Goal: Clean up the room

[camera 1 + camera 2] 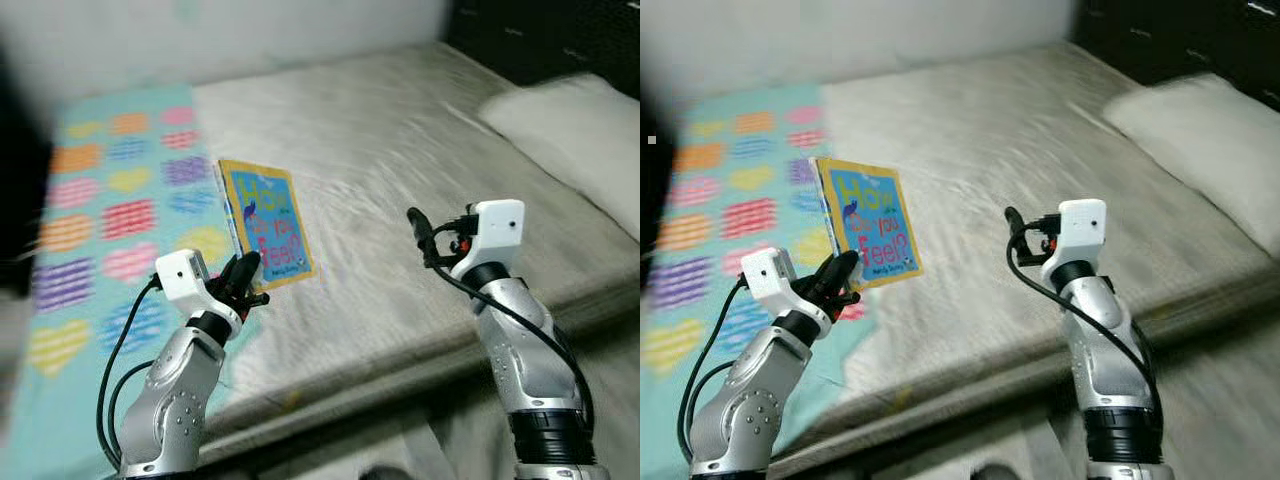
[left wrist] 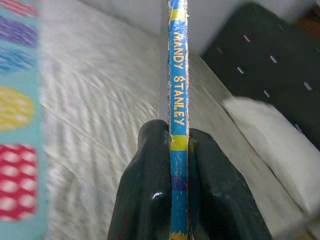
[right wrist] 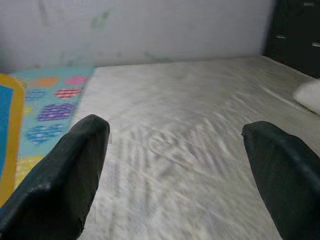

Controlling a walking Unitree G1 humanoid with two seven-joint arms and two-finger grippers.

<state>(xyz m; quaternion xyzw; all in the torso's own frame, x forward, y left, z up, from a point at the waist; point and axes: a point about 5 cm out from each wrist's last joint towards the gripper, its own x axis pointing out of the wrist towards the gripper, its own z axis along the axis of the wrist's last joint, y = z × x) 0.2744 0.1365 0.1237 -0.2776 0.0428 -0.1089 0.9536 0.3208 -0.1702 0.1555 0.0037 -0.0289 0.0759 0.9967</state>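
Note:
A blue children's book with a yellow border point(image 1: 266, 222) is held up above the bed point(image 1: 400, 170), its cover facing me. My left gripper point(image 1: 243, 277) is shut on its spine. In the left wrist view the blue spine point(image 2: 178, 90) reads "MANDY STANLEY" and is pinched between the two black fingers point(image 2: 145, 190). My right gripper point(image 1: 416, 228) hovers over the middle of the mattress, open and holding nothing; its fingers point(image 3: 65, 175) stand wide apart in the right wrist view.
A teal blanket with coloured hearts point(image 1: 110, 220) covers the bed's left part. A white pillow point(image 1: 575, 130) lies at the right. A dark headboard point(image 1: 540, 35) stands at the back right. The bed's front edge point(image 1: 400, 365) runs below my arms.

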